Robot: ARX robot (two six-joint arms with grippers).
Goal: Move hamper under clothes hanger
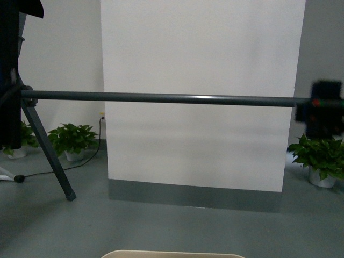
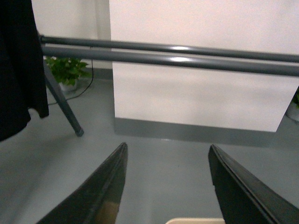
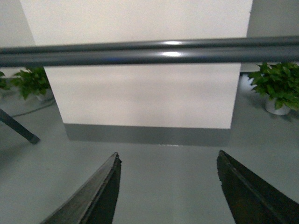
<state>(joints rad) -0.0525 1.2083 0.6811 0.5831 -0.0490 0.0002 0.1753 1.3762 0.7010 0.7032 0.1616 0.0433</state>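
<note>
Both my claws wide, empty: left gripper [image 2: 166, 186], right gripper [image 3: 166, 191]. Beige plastic hamper [image 1: 172, 254] rim only at frame bottom; dark grey metal bar of clothes hanger [image 1: 161, 98] mid-frame. Risk: off-centre push skews hamper into slanted leg [image 1: 48, 153] lower left.

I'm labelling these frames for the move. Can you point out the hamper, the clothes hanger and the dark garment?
hamper [image 1: 172, 253]: front view, on its beige rim at the bottom edge.
clothes hanger [image 1: 161, 98]: front view, on the horizontal bar.
dark garment [image 2: 16, 70]: left wrist view, on the hanging cloth.

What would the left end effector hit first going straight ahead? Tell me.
Probably the bare grey floor: the open left end effector looks aimed below the clothes hanger bars, though depth is unclear.
</note>
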